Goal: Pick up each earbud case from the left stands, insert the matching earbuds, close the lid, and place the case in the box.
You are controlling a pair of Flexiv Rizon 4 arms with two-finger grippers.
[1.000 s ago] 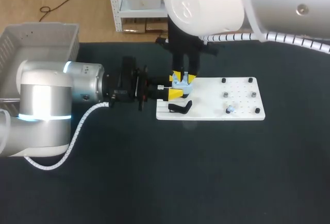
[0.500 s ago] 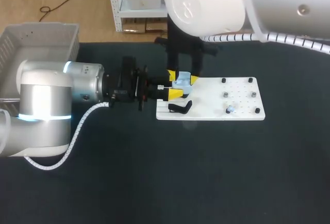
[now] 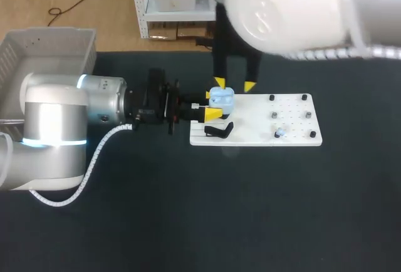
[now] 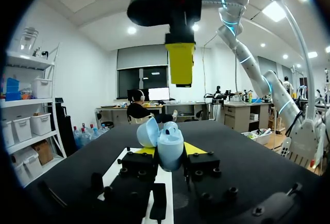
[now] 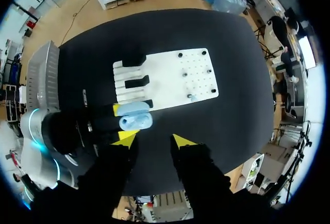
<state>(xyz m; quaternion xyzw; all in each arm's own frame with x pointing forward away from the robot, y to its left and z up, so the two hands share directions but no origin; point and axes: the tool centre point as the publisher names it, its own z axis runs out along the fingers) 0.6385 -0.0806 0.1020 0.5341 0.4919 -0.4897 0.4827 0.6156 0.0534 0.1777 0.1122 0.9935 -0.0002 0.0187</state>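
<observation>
The light-blue earbud case (image 3: 222,101), lid apparently open, is gripped by the left end effector (image 4: 169,150) above the white board's (image 3: 294,125) left edge; the right end effector (image 3: 234,84) hangs just above, spread wide and empty; earbud insertion is judged in hand; next, the earbud (image 3: 279,133) lying on the board must be fetched.

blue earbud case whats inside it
The blue earbud case, in the left gripper, has its lid open. Its hollow faces away in the left wrist view and is too small overhead; contents cannot be seen.
</observation>
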